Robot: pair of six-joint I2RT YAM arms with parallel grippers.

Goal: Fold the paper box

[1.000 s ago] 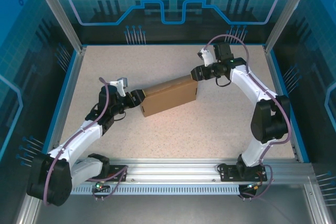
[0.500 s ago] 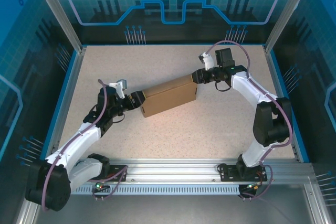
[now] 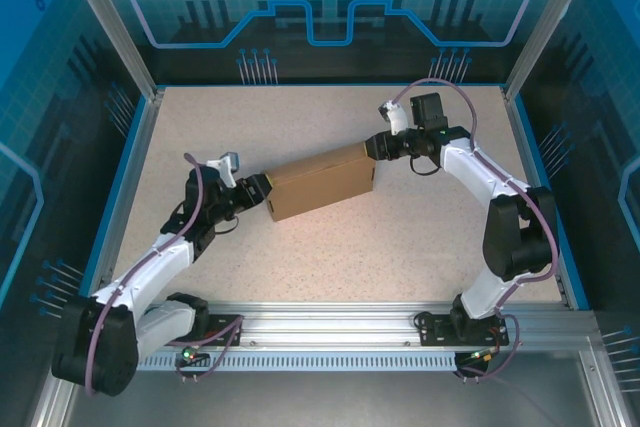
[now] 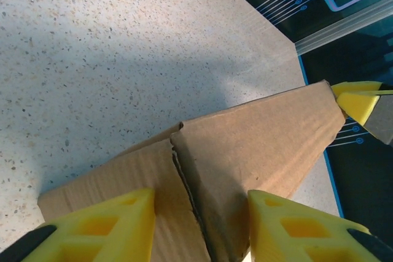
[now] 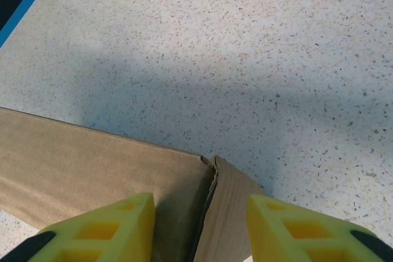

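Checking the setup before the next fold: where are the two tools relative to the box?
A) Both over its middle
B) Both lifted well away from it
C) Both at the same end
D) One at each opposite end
D: the left tool is at one end of the box and the right tool is at the opposite end.

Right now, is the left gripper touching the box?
Cannot tell. Left wrist view: left gripper fingers overlap the box end; neither contact nor gap shows plainly.
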